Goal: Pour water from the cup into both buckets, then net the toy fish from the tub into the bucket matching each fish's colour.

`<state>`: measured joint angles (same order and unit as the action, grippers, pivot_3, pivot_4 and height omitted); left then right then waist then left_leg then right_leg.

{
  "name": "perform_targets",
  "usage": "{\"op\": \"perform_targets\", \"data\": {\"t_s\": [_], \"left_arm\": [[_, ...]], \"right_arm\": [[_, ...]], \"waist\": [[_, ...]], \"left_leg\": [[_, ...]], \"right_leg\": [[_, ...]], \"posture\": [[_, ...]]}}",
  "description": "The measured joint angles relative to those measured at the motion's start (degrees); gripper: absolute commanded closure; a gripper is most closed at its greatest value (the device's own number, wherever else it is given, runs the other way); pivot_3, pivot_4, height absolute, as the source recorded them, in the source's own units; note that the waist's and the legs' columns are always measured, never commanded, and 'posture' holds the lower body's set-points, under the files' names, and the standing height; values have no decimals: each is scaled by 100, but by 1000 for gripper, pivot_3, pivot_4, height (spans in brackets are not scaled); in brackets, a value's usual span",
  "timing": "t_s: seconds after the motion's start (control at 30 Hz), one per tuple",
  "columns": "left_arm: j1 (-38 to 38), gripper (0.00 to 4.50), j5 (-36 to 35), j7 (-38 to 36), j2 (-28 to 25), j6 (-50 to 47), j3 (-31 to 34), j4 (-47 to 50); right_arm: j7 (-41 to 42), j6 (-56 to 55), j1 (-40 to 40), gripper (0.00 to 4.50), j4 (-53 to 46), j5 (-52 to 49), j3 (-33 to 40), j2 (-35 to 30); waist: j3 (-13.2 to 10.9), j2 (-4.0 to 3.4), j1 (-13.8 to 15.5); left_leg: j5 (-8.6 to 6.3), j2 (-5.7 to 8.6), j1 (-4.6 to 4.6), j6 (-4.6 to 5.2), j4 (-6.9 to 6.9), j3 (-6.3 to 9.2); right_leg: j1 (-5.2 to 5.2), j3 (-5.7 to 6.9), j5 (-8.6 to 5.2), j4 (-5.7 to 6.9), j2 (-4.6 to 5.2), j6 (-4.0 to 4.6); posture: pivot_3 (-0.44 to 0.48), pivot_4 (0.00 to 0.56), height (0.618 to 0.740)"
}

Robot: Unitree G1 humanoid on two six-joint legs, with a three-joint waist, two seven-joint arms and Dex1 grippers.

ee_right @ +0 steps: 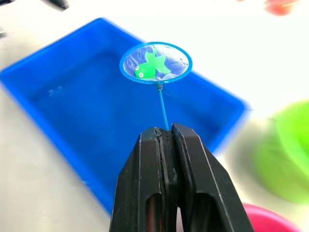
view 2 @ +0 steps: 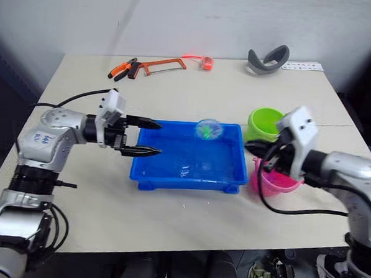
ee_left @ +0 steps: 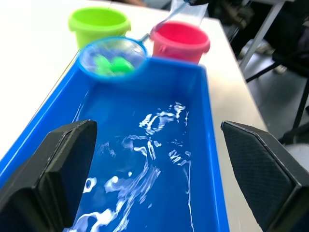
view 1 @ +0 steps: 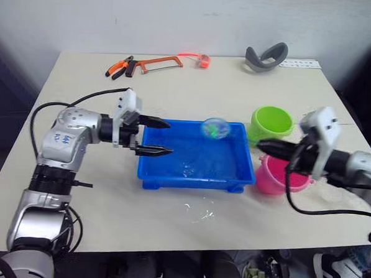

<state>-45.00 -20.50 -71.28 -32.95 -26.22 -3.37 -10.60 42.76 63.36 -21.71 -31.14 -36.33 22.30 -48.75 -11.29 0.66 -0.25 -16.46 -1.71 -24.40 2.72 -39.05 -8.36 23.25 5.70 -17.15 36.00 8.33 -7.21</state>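
Observation:
The blue tub (view 1: pixel 195 184) holds rippling water in the middle of the table. My right gripper (ee_right: pixel 164 130) is shut on the net's thin handle. The net hoop (view 1: pixel 215 129) hangs over the tub's far right corner with a green toy fish (ee_right: pixel 150 67) lying in its mesh. The lime green bucket (view 1: pixel 271 123) stands just right of the tub, and the pink bucket (view 1: pixel 275 176) stands in front of it, partly behind my right arm. At the tub's left rim my left gripper (view 1: pixel 170 137) stands open with nothing between its fingers. The cup is only partly in view.
An orange hacksaw (view 1: pixel 158 64), pliers (view 1: pixel 119 67) and a small orange item (view 1: pixel 202 59) lie along the table's far edge. A grey curved band (view 1: pixel 265 57) lies at the far right. Spilled water (view 1: pixel 200 211) glistens on the table in front of the tub.

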Motion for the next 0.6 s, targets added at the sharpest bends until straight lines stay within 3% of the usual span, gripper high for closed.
{"op": "perform_targets", "data": {"t_s": [0.3, 0.6], "left_arm": [[-261, 23, -51, 379, 754, -59, -13, -110], [-342, 23, -46, 476, 699, 7, -6, -140]], "right_arm": [[-228, -513, 144, 4500, 668, 488, 383, -929], [-205, -2434, 665, 4500, 1593, 1970, -156, -1654]], "waist": [[0, 1, 34], [0, 0, 9]], "left_leg": [[5, 12, -1, 12, -3, -3], [7, 9, 2, 9, -3, -8]], "right_leg": [[-1, -5, 4, -6, 11, -8], [0, -6, 4, -6, 7, -8]], "posture": [[0, 150, 740], [0, 150, 740]]}}
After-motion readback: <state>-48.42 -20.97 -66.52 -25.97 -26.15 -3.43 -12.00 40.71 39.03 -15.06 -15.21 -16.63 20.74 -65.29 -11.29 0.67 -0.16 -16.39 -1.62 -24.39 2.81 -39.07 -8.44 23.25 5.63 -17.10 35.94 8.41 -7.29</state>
